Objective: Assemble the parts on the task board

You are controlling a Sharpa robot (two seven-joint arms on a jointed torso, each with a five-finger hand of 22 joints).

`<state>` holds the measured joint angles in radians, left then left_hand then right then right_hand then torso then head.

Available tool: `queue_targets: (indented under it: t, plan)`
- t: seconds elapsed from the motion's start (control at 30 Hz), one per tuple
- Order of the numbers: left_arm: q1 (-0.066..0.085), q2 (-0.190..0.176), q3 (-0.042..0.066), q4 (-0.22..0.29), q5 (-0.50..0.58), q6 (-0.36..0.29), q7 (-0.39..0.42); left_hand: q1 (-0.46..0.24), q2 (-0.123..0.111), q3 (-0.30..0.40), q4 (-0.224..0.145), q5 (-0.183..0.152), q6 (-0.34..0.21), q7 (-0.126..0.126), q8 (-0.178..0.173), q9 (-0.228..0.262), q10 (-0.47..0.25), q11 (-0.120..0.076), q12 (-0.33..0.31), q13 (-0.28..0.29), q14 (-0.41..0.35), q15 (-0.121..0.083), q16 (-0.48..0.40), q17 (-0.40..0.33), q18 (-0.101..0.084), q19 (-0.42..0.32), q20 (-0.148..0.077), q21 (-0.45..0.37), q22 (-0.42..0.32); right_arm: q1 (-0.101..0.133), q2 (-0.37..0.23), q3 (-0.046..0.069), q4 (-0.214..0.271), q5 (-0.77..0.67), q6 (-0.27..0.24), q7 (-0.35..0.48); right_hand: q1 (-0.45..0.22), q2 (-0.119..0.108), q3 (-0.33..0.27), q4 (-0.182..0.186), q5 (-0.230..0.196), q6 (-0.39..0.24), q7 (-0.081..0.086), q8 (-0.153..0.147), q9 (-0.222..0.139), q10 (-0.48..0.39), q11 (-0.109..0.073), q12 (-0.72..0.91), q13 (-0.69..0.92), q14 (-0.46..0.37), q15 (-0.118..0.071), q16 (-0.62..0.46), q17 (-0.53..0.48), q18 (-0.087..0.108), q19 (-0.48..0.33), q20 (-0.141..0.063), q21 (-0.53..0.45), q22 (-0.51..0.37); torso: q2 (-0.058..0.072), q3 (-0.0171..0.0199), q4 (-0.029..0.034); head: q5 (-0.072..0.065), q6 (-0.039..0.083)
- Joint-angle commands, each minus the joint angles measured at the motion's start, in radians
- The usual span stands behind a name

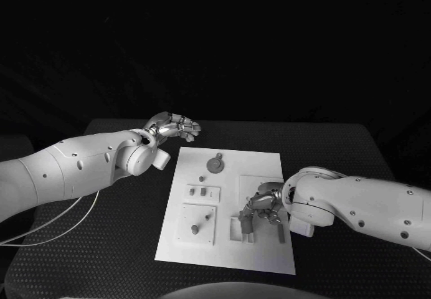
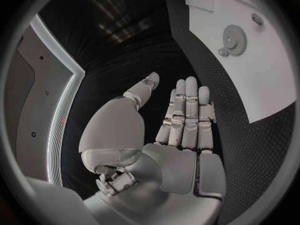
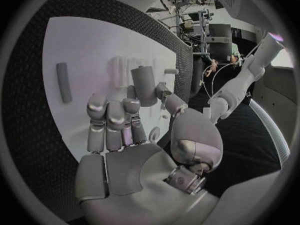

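Note:
The white task board (image 1: 229,212) lies mid-table. A grey gear (image 1: 215,164) sits near its far edge, and small parts (image 1: 203,191) (image 1: 196,229) rest on its left half. My right hand (image 1: 263,204) hovers over the board's right side, thumb and fingertips pinching a grey cylinder (image 1: 245,227) that points down at the board; the right wrist view shows this cylinder (image 3: 144,85) at the fingertips of my right hand (image 3: 128,130). A second peg (image 1: 281,234) (image 3: 63,82) lies flat nearby. My left hand (image 1: 175,128) (image 2: 178,120) floats off the board's far left corner, fingers straight, holding nothing.
Black textured table (image 1: 108,249) surrounds the board. In the left wrist view the gear (image 2: 235,39) and a small round piece (image 2: 223,51) lie on the board (image 2: 269,80) beyond my fingers. A cable (image 1: 63,227) trails under my left arm.

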<state>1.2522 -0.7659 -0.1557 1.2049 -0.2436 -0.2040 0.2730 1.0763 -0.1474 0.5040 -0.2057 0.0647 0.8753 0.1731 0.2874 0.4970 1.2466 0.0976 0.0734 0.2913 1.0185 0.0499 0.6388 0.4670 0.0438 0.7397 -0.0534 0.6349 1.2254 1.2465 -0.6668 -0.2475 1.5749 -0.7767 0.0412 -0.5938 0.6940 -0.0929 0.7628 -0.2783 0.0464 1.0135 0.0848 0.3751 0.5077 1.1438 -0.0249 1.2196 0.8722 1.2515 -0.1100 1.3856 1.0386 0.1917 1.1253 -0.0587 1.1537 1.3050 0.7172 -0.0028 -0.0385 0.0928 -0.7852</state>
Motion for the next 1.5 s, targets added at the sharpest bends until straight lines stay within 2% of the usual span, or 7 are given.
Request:
queue_targets:
  t: [0.03,0.43,0.9,1.2,1.33,1.43,1.5]
  plan:
    - [0.001,0.002,0.001,0.003,0.004,0.006,0.005,-0.004,-0.006,-0.001,0.004,-0.004,-0.007,-0.003,0.006,-0.001,-0.007,-0.001,0.000,0.000,0.010,0.000,-0.007,0.002,-0.004,0.000,0.004,-0.004,0.002,-0.007,0.015,0.000,-0.012,0.034,-0.025,-0.004,0.006,0.019,-0.010,0.003,0.007,0.010,0.000,-0.007,-0.003,0.009,-0.001,-0.007,0.003,0.025,-0.016,-0.006,0.004,0.070,0.000,0.006,0.005,0.000,0.000,0.0019,-0.0001,0.003,0.001]
    - [0.001,0.001,0.000,0.007,0.004,0.007,0.003,-0.004,-0.006,-0.001,0.005,-0.004,-0.007,-0.003,0.006,-0.001,-0.007,-0.001,0.000,0.000,0.010,0.000,-0.008,0.003,-0.004,0.000,0.004,-0.004,0.002,-0.033,0.038,0.000,-0.021,0.027,-0.015,-0.006,-0.016,0.023,-0.017,0.006,0.008,0.014,-0.001,-0.010,-0.005,0.010,-0.003,-0.011,0.009,0.029,-0.017,-0.010,0.014,0.070,0.000,0.005,0.005,-0.002,0.000,0.0018,-0.0023,0.010,-0.005]
    - [0.001,-0.002,0.000,0.008,0.004,0.007,0.003,-0.004,-0.006,0.000,0.005,-0.004,-0.007,-0.003,0.007,-0.002,-0.007,-0.001,0.000,0.001,0.011,0.000,-0.009,0.005,-0.004,0.000,0.004,-0.005,0.003,-0.037,0.039,0.000,-0.019,0.019,0.002,-0.006,-0.030,0.025,-0.020,0.009,0.007,0.016,-0.002,-0.013,-0.006,0.010,-0.003,-0.014,0.013,0.032,-0.018,-0.013,0.023,0.070,0.000,0.004,0.005,-0.002,0.000,0.0028,-0.0025,0.015,-0.009]
    - [0.001,-0.002,0.000,0.007,0.004,0.007,0.003,-0.004,-0.005,0.000,0.006,-0.004,-0.007,-0.003,0.007,-0.002,-0.007,-0.001,0.000,0.001,0.011,0.000,-0.010,0.005,-0.004,0.000,0.004,-0.005,0.003,-0.043,0.040,0.000,-0.025,0.011,-0.009,-0.006,-0.041,0.018,-0.022,0.011,0.006,0.017,-0.002,-0.015,-0.007,0.010,-0.003,-0.016,0.016,0.031,-0.018,-0.016,0.025,0.070,-0.001,0.004,0.005,-0.003,0.000,0.0032,-0.0030,0.019,-0.010]
    - [0.001,-0.002,0.000,0.007,0.004,0.008,0.003,-0.004,-0.005,0.000,0.006,-0.004,-0.007,-0.003,0.007,-0.002,-0.007,-0.001,0.000,0.001,0.011,0.000,-0.010,0.006,-0.004,0.000,0.004,-0.005,0.004,-0.043,0.046,0.000,-0.026,0.010,0.008,-0.006,-0.051,0.010,-0.025,0.014,0.005,0.017,-0.002,-0.016,-0.008,0.009,-0.003,-0.018,0.018,0.031,-0.018,-0.019,0.027,0.070,-0.001,0.004,0.005,-0.003,-0.001,0.0026,-0.0032,0.020,-0.010]
    - [0.001,-0.002,0.000,0.008,0.004,0.008,0.003,-0.003,-0.005,0.000,0.006,-0.004,-0.007,-0.003,0.007,-0.002,-0.007,-0.001,0.000,0.001,0.011,0.000,-0.010,0.006,-0.004,0.000,0.004,-0.006,0.004,-0.043,0.047,0.000,-0.028,0.003,0.009,-0.006,-0.072,-0.023,-0.033,0.020,0.003,0.014,-0.001,-0.018,-0.008,0.007,-0.003,-0.020,0.021,0.027,-0.018,-0.023,0.026,0.070,-0.002,0.003,0.004,-0.004,0.000,0.0028,-0.0031,0.020,-0.011]
    - [0.001,-0.002,0.000,0.007,0.004,0.007,0.003,-0.003,-0.005,0.000,0.006,-0.004,-0.007,-0.003,0.007,-0.002,-0.007,-0.001,0.000,0.001,0.011,0.000,-0.010,0.006,-0.004,0.000,0.004,-0.006,0.004,-0.044,0.048,0.000,-0.029,0.000,0.011,-0.006,-0.078,-0.033,-0.033,0.025,0.002,0.013,-0.001,-0.019,-0.008,0.005,-0.003,-0.022,0.022,0.024,-0.019,-0.026,0.025,0.070,-0.003,0.002,0.004,-0.004,0.000,0.0028,-0.0026,0.020,-0.011]
